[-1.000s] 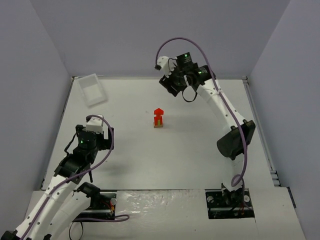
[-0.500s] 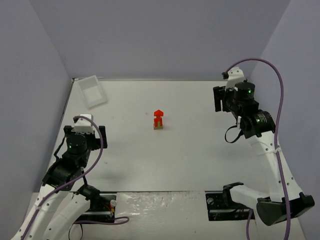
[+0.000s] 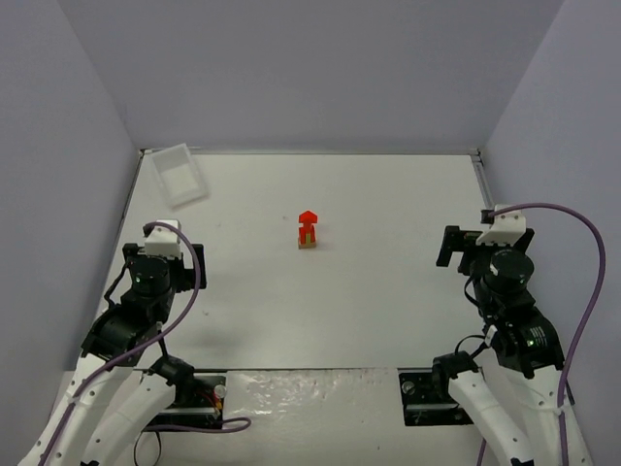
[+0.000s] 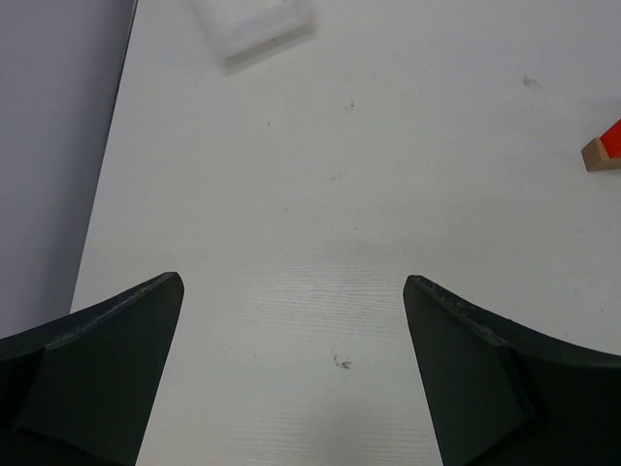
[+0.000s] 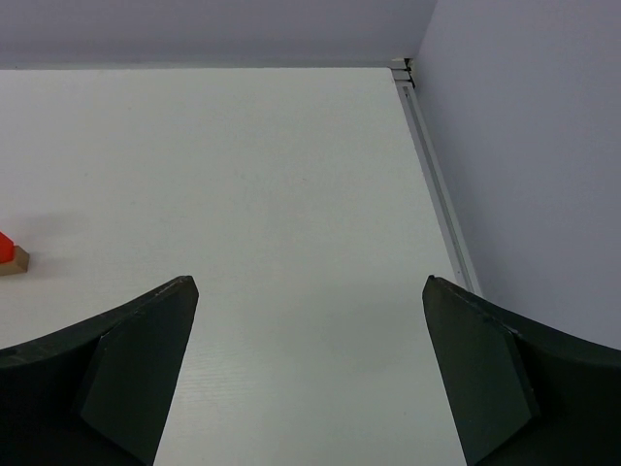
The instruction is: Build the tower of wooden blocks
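- The table (image 3: 388,291) shows plain white below both tools. I judge the building done, so the step in hand is parking your 2 arms low by their bases.
- Your left gripper (image 4: 291,282) is spread wide with nothing between its 2 fingers. Your right gripper (image 5: 310,283) is just as wide and just as empty.
- The clear tray (image 3: 180,175) sits well ahead of the left gripper, slightly to its left. Leave it alone.
- The wood block tower (image 3: 308,231) stands upright, well apart from both grippers. It is ahead and to the right of the left gripper, and ahead and to the left of the right one. Make any move away from it, slowly, with no sweep across the middle. A stack that slim would likely topple at 1 nudge.
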